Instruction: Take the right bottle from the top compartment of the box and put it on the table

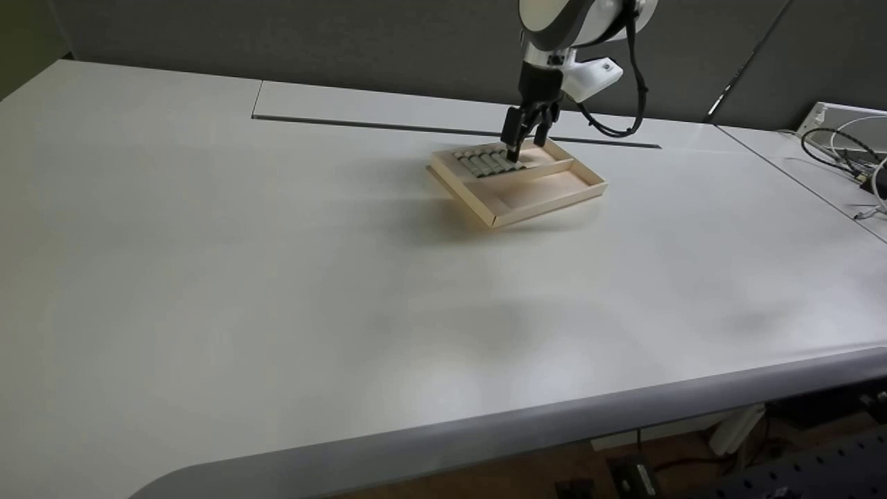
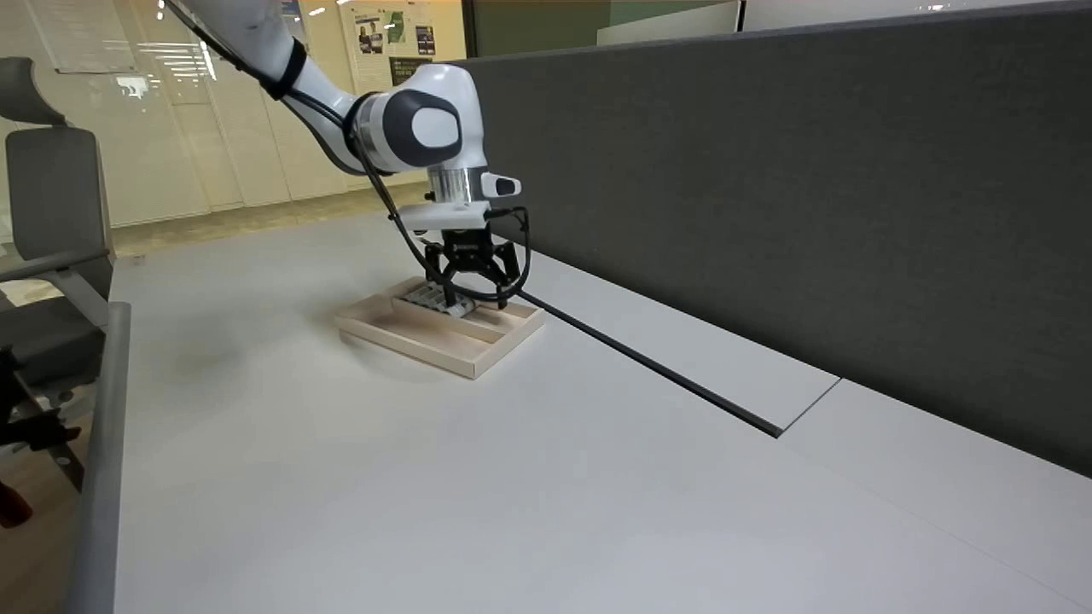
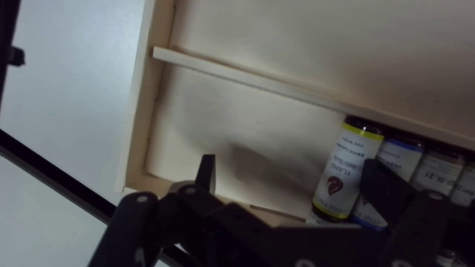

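The small dark-topped vial with a yellow-banded white label [image 3: 346, 168], which I take for the right bottle, lies at the row's end in the narrow strip-shaped compartment [image 3: 222, 115] of the shallow pale-wood tray [image 3: 140, 122]; close beside it lies a similar vial with blue bands [image 3: 400, 157]; so, if the black two-finger gripper [image 3: 291, 163] closes from here, its one finger [image 3: 384, 189], which overlaps this neighbour in the wrist view, may press on it or catch both vials together, because hardly any gap shows between them; a weak hold could also let the round vial roll to the bare side; the gripper is spread wide and holds nothing; whether that finger touches a label, I cannot tell.
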Controlling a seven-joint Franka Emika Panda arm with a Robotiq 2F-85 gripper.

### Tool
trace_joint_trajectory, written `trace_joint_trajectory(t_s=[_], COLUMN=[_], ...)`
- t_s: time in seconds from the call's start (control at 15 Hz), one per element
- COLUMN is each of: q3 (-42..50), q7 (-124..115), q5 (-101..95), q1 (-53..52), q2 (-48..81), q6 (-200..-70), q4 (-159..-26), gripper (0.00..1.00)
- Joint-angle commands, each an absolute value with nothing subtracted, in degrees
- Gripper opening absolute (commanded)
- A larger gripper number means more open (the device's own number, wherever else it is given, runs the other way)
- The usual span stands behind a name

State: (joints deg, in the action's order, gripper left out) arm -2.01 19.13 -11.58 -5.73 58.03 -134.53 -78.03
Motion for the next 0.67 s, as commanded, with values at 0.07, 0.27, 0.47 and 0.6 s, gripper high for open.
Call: trace_joint_trajectory(t_s=[0.07,0.27,0.47,0.6], q3=[-2.34,-2.48,-2.53,-2.54], q7=[18.72,19.0,18.95,18.95], q5=[-12.22,-12.35,-12.31,-12.28], q1=[-5.83,-5.87,-5.92,-5.89], q2=[59.51,59.78,59.93,60.01], q6=[-132.68,-132.61,-132.39,-132.16], q4=[-76.46,-76.49,-76.37,-76.34], gripper=[1.0,0.72,0.51,0.37])
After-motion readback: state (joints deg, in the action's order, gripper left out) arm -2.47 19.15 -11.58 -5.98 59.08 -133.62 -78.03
